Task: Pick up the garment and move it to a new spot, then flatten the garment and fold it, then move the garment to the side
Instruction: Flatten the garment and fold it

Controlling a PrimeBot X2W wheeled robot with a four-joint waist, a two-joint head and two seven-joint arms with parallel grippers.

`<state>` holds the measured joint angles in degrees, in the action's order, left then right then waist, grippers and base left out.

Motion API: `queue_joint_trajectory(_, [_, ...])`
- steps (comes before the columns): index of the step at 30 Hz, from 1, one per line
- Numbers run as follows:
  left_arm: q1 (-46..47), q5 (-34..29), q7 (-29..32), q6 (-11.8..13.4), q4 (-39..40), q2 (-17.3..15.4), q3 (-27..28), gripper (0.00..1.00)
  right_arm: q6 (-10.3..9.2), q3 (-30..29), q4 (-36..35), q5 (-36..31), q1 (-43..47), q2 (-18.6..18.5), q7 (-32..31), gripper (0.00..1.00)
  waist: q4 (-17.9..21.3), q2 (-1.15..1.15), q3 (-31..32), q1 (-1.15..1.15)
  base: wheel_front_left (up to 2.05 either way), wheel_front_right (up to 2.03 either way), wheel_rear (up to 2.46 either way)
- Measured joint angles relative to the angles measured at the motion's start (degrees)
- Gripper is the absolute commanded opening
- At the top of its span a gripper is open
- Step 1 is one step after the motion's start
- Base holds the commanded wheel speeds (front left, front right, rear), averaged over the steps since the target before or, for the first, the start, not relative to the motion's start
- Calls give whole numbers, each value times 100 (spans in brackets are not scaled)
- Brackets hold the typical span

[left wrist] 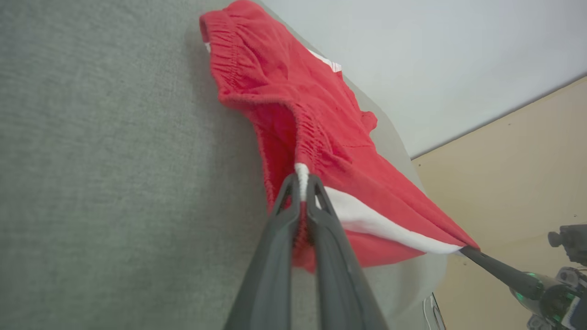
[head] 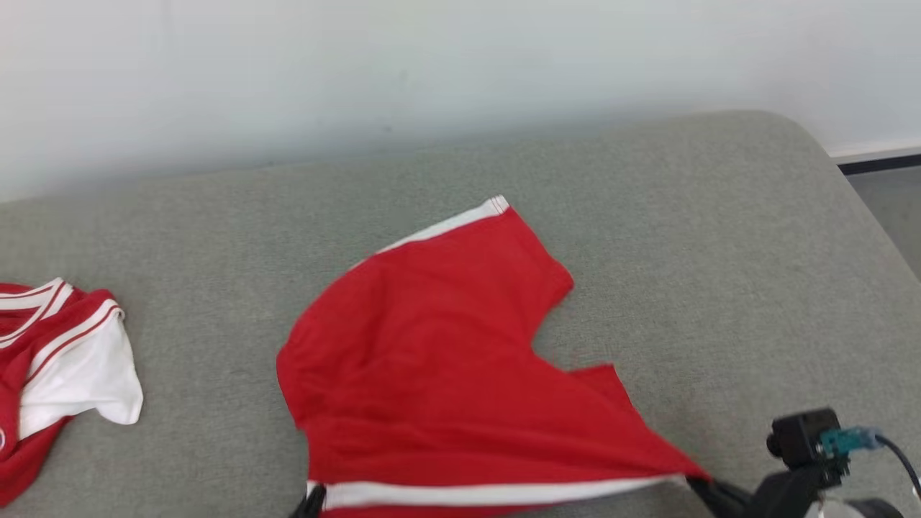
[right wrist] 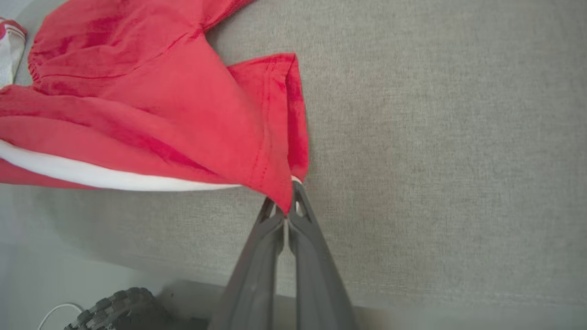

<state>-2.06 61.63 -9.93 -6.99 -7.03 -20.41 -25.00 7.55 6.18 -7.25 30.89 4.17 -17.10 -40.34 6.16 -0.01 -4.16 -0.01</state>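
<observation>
The garment [head: 439, 367] is a pair of red shorts with white side stripes, lying mid-way across the grey cushioned surface [head: 691, 237]. Its near edge is lifted and stretched taut between both grippers. My left gripper [head: 314, 501] is shut on the waistband end of the white stripe [left wrist: 300, 176], at the head view's bottom edge. My right gripper [head: 701, 485] is shut on the leg-hem corner [right wrist: 286, 199] at the lower right. The far leg [head: 496, 216] rests flat on the surface. The right gripper's fingers [left wrist: 493, 268] also show in the left wrist view, holding the stripe's other end.
A second red-and-white garment [head: 65, 360] lies crumpled at the left edge of the surface. A pale wall [head: 432, 72] runs behind. The surface's rounded right corner drops to floor [head: 892, 194]. A wheel [right wrist: 121, 311] shows below the front edge.
</observation>
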Motion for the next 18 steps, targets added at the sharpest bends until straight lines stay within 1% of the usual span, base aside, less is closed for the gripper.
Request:
queue_joint_trajectory(4, [-337, 74, 327, 187, 224, -232, -102, 0, 1, -252, -456, -274, 482, 110, -591, 0, -81, 0, 28, 0, 0, 0, 0])
queue_joint_trajectory(6, [-445, 129, 397, 250, 371, -260, -116, 0, 1, -355, -664, -347, 613, 199, -802, 0, -104, 0, 13, 0, 0, 0, 0])
queue_joint_trajectory(8, [-473, 190, 401, 298, 495, -256, -71, 0, 1, -443, -844, -402, 637, 320, -862, 0, -125, 1, -3, 1, 0, 0, 0])
queue_joint_trajectory(11, [-421, 191, 326, 347, 611, -198, 2, 0, 1, -444, -962, -550, 388, 310, -846, 0, -162, 1, -17, 1, 0, 0, 0])
queue_joint_trajectory(14, [-147, 168, 238, 396, 654, -85, 43, 0, 1, -330, -847, -673, -118, 127, -728, 0, -201, 1, -32, 1, 0, 0, 0])
queue_joint_trajectory(15, [-147, 168, 238, 396, 654, -85, 43, 0, 1, -330, -847, -673, -118, 127, -728, 0, -201, 1, -32, 1, 0, 0, 0])
queue_joint_trajectory(18, [226, 151, 248, 448, 588, 58, 66, 0, 1, -232, -491, -639, -723, 53, -633, 0, -255, 1, -55, 1, 0, 0, 0])
